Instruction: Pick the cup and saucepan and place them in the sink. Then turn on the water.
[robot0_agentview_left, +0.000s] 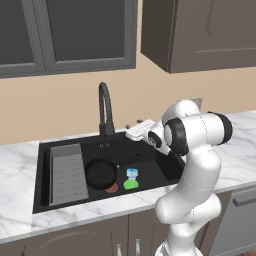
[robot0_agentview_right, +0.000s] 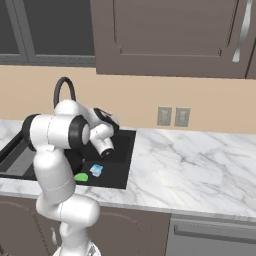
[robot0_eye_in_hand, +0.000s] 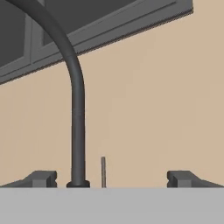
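Both cup (robot0_agentview_left: 131, 184) and saucepan (robot0_agentview_left: 101, 173) lie in the sink (robot0_agentview_left: 45, 200), below the open pincer (robot0_eye_in_hand: 112, 178).

Saucepan (robot0_agentview_left: 100, 173) and cup (robot0_agentview_left: 131, 184) in sink (robot0_agentview_left: 45, 148), rack (robot0_agentview_left: 67, 172) left, faucet (robot0_agentview_left: 105, 110) behind.

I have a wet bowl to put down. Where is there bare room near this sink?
The marble counter right of the sink is bare up to the wall outlets. The basin is crowded: ribbed rack, saucepan, green cup. The open gripper faces the faucet.
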